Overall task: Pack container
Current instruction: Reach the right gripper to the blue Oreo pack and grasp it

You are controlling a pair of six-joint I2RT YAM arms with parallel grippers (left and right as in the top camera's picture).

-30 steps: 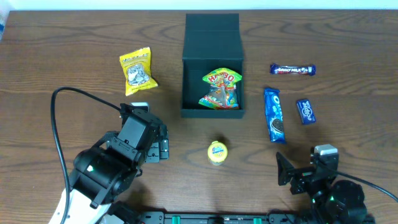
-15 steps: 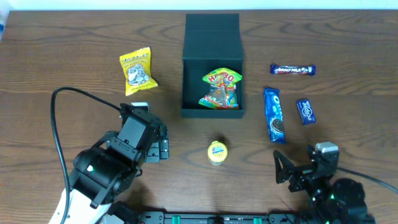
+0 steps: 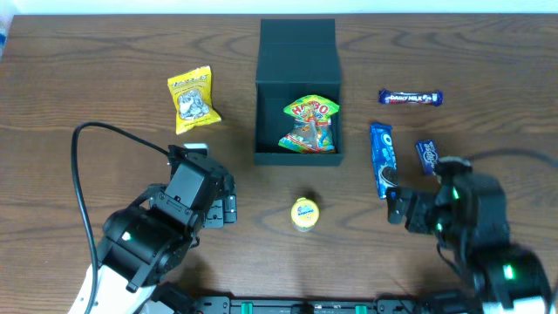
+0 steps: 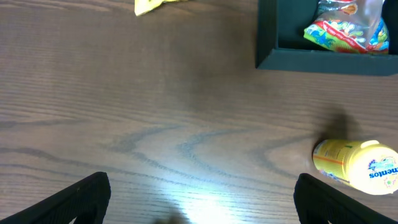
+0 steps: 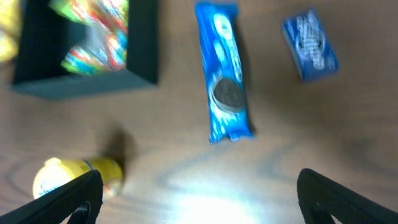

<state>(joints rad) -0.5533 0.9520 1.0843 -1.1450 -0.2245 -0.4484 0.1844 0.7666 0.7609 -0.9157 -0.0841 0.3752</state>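
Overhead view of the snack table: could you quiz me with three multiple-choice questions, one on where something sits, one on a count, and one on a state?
1. Where is the small yellow tub relative to the container?
A) inside it
B) on the table, in front of it
C) behind it

2. How many packets lie inside the container?
A) one
B) none
C) three

3. The container's lid is:
A) shut
B) taken off and lying beside it
C) open, with the flap laid back

Answers:
1 B: the tub lies on bare wood just outside the container's near wall.
2 A: only the colourful gummy bag lies inside.
3 C: the flap lies back behind the opening, so the inside is in plain view.
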